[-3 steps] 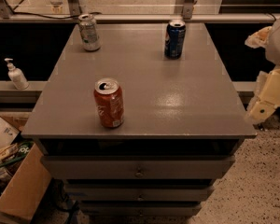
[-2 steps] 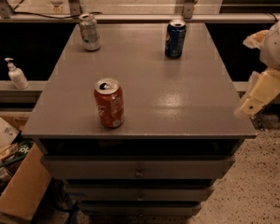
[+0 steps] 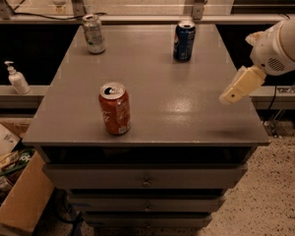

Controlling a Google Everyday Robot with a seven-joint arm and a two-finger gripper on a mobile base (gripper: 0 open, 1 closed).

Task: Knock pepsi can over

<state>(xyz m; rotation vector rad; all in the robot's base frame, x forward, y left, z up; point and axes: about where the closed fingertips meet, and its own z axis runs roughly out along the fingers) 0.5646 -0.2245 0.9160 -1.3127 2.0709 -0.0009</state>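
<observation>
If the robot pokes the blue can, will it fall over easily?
Probably yes: the dark blue aluminium drink can stands tall and narrow, so a push near its top should tip it. It may roll on the smooth grey tabletop. The claw hovers at the right edge.

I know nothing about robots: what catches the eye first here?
Three drink cans stand upright on the grey cabinet top: a red can front left, a silver-grey can far left, the dark blue pepsi can far right. The robot's cream pincer hovers over the right edge, touching none.
</observation>
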